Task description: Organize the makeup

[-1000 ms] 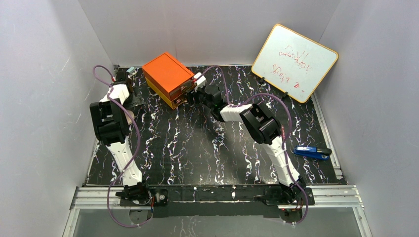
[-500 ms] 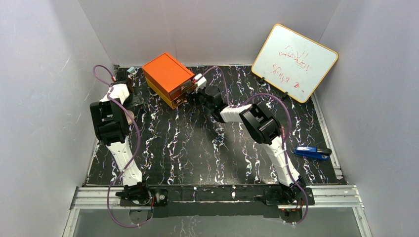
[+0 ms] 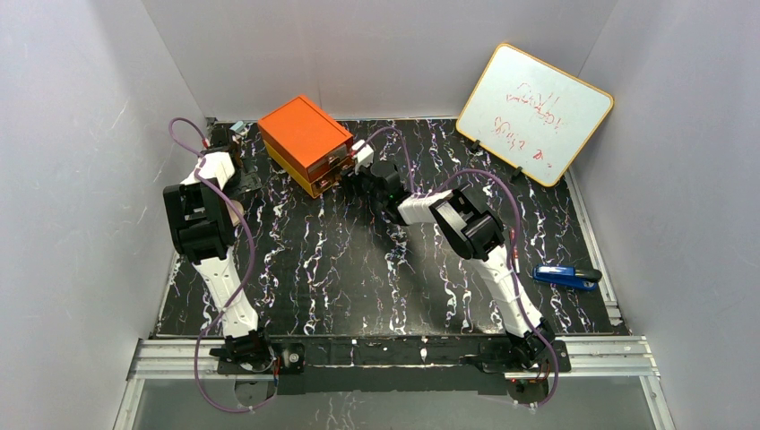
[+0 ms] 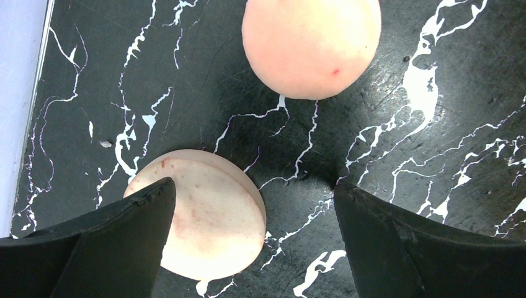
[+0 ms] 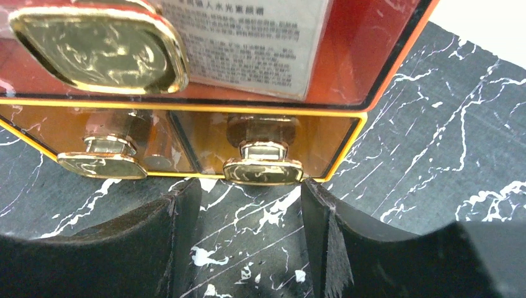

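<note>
Since both end effectors are spread wide and holding nothing, I'd say this job has barely started. The right end effector [image 5: 251, 205] has its jaws released, and the gold knob [image 5: 263, 169] of the lower right drawer sits just ahead of the gap, not touched yet. That drawer and the rest of the orange box [image 3: 305, 134] look shut.

The left end effector [image 4: 253, 192] is released too, low over the table [image 4: 434, 124]. One peach disc [image 4: 211, 217] is partly under one finger and a second disc [image 4: 310, 43] lies further ahead, apart from it. So both discs still need stowing, and a drawer probably has to be pulled first. Can't see the stick or tube.

Versus a second ago, the right arm's elbow has swung slightly toward the left arm. The left arm and box look unchanged.
</note>
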Controlling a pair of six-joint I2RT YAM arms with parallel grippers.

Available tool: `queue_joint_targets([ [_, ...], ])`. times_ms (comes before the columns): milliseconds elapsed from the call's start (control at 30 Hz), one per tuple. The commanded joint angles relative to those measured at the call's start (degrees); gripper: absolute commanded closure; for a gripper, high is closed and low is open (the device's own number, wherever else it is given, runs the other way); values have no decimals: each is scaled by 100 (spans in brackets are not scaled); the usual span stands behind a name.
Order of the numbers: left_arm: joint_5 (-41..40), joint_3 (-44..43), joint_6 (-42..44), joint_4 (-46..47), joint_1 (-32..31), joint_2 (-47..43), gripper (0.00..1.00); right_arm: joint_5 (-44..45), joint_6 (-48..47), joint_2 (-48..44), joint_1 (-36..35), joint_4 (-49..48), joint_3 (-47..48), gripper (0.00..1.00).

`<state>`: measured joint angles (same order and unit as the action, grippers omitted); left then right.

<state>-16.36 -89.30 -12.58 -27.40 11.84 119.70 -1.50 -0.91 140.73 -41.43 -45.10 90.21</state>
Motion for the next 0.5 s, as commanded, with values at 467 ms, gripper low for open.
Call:
queue_joint_targets([
  [467, 16, -95, 71, -152, 24, -126, 4, 56, -276, 163, 82, -135, 574, 54],
])
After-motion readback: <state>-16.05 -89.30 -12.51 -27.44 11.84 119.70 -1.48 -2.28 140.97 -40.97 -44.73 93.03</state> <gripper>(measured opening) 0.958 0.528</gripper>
